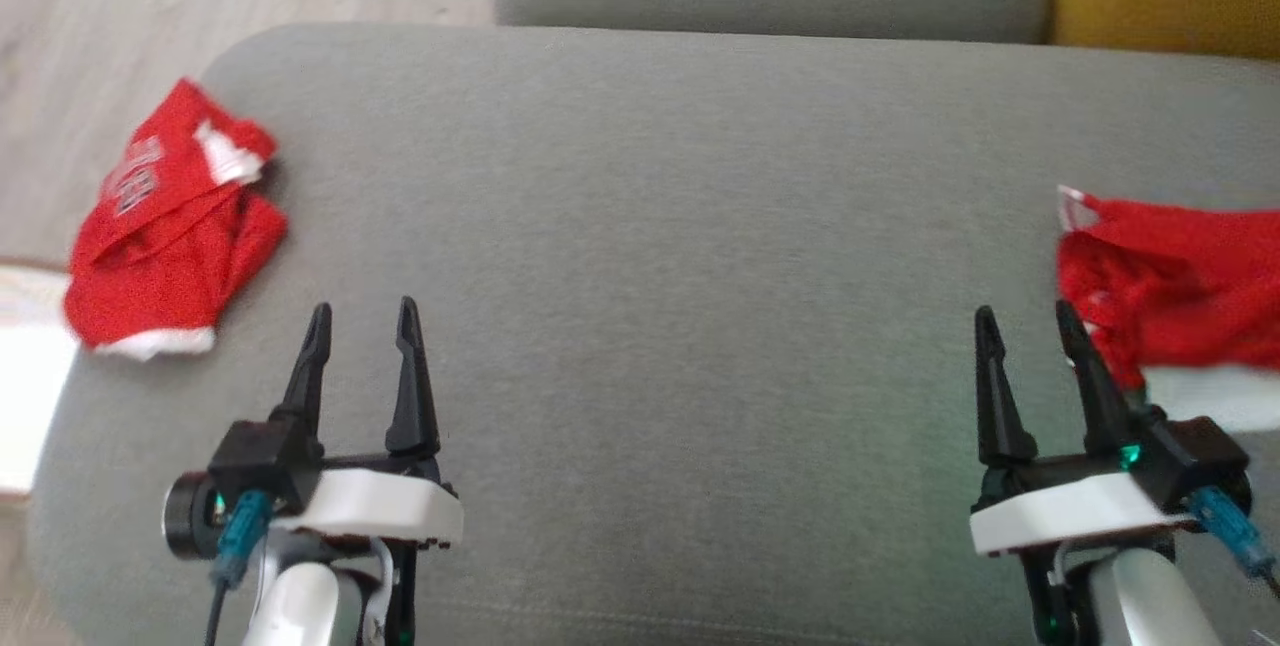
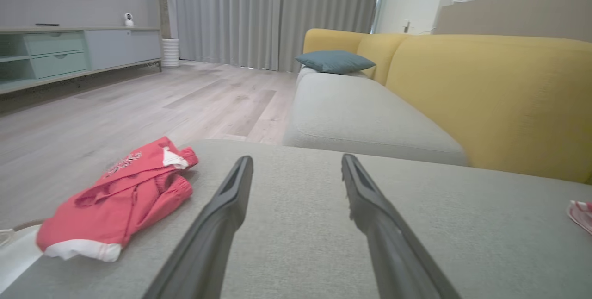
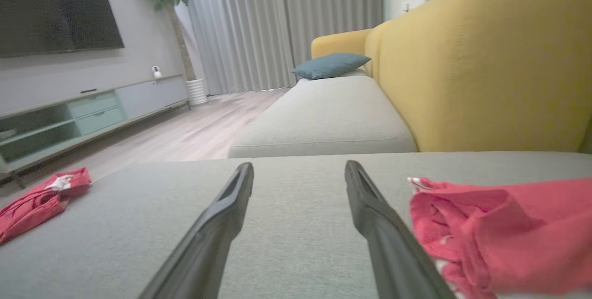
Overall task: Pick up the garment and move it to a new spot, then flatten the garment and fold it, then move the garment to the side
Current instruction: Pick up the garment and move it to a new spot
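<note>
Both grippers are held well above the grey seat cushion point(image 1: 650, 226), well apart from each other. Left gripper point(image 1: 363, 311): jaws spread wide, nothing between them. Right gripper point(image 1: 1025, 312): jaws likewise spread wide and empty. A folded red garment point(image 1: 170, 236) lies at the cushion's left edge, white hem toward the robot and pale lettering on top, just beyond and to the left of the left gripper. A crumpled red garment point(image 1: 1170, 276) lies at the cushion's right side, just beside the right gripper's outer finger; contact cannot be determined. A yellow backrest point(image 2: 485, 95) rises beyond, with a blue pillow point(image 2: 335, 61) on the far seat.
</note>
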Robot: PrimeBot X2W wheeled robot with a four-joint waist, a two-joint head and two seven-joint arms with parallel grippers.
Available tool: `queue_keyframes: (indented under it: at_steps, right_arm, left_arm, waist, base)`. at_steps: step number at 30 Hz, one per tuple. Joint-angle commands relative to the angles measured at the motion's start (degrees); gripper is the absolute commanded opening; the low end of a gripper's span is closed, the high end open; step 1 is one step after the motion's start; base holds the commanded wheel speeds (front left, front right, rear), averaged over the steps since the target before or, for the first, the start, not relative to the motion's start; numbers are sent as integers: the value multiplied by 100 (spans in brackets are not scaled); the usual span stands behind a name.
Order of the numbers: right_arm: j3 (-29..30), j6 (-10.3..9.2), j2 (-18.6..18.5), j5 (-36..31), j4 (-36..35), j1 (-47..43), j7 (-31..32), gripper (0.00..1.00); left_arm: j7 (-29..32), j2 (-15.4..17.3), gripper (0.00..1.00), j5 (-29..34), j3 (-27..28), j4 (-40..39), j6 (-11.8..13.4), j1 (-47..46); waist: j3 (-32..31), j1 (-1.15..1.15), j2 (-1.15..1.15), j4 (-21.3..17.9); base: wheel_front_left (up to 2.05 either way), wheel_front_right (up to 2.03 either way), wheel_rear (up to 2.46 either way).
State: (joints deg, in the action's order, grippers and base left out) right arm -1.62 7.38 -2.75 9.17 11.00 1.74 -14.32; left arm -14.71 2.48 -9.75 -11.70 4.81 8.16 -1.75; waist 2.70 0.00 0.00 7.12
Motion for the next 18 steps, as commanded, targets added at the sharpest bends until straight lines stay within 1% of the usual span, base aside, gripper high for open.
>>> queue_keyframes:
  at_steps: [1,12,18]
  right_arm:
    - [-165,11,-13,-64,-174,170,-67,100]
    - [-542,11,-13,-30,-38,199,-68,100]
    - [-663,11,-13,68,16,195,-68,100]
  left_arm:
    - [-29,40,100,-25,247,-223,27,-274]
    - [-29,40,100,-7,472,-251,9,-202]
    - [-29,40,100,41,581,-255,-32,-114]
  waist:
    - [37,0,0,348]
    - [-50,0,0,1599]
    - [-127,0,0,2049]
  base:
    - [0,0,0]
    - [0,0,0]
    - [0,0,0]
